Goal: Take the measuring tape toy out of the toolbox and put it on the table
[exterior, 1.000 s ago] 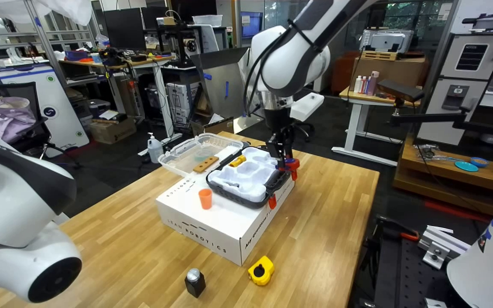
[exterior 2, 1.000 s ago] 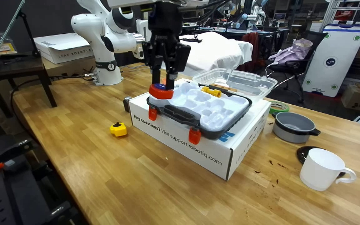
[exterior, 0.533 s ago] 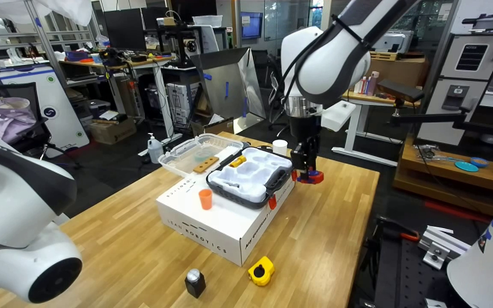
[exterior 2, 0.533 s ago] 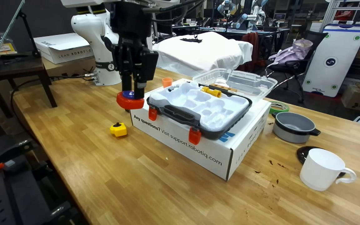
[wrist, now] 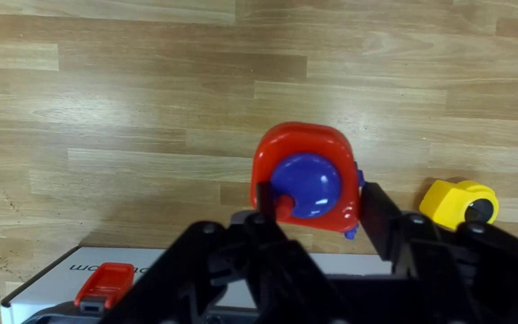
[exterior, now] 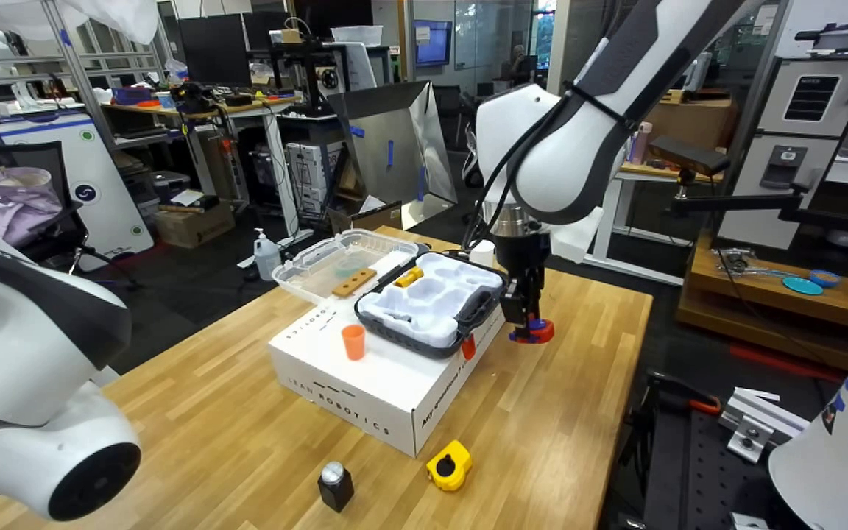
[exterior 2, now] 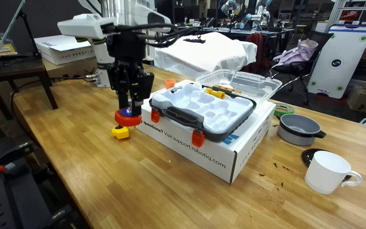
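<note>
The measuring tape toy is red with a blue round centre; it shows in the wrist view (wrist: pixel 308 180) and in both exterior views (exterior: pixel 542 333) (exterior 2: pixel 128 120). My gripper (wrist: pixel 316 193) is shut on it, one finger on each side, and also shows in both exterior views (exterior: pixel 528 324) (exterior 2: pixel 130 109). The toy hangs beside the white box, on the toolbox's latch side, and looks well above the table (exterior: pixel 564 383). The open toolbox (exterior: pixel 435 294) lies on the box; its white insert has a yellow toy piece (exterior 2: pixel 214 93) in it.
A yellow tape measure (exterior: pixel 449 465) sits on the table near the toy; the wrist view shows it at right (wrist: pixel 459 204). The white box (exterior 2: pixel 183 149) stands close beside the gripper. An orange cup (exterior: pixel 353 342), black bottle (exterior: pixel 336 487), grey pot (exterior 2: pixel 299 128) and white mug (exterior 2: pixel 327 171) stand around.
My gripper, holding the red and blue toy throughout, has moved from the toolbox's edge out past the box's side, then down toward the table. The toolbox and other objects have not moved.
</note>
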Controlling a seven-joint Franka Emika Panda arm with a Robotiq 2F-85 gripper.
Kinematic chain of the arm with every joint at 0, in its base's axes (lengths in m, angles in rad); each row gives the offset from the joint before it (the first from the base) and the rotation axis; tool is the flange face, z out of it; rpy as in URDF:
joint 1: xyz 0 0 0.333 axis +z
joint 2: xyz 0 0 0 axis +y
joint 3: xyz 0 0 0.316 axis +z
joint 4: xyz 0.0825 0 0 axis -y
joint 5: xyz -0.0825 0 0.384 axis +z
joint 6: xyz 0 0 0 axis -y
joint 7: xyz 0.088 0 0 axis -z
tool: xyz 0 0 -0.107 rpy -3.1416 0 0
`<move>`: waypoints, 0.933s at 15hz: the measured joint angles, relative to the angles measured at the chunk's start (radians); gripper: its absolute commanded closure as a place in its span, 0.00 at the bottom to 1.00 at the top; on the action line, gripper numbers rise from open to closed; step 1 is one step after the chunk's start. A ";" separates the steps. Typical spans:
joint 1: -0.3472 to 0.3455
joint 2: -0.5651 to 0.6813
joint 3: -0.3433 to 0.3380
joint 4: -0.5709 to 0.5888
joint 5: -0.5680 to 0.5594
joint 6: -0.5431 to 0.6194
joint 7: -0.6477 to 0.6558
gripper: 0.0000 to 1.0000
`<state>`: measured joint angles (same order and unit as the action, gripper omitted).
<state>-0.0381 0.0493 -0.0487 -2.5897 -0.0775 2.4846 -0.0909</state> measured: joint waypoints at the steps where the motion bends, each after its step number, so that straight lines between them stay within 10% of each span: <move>1: 0.005 0.032 0.004 0.009 0.000 0.013 0.000 0.74; 14: 0.030 0.151 0.044 0.092 0.010 0.033 -0.025 0.74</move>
<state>-0.0086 0.2006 -0.0045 -2.4978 -0.0675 2.5171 -0.1155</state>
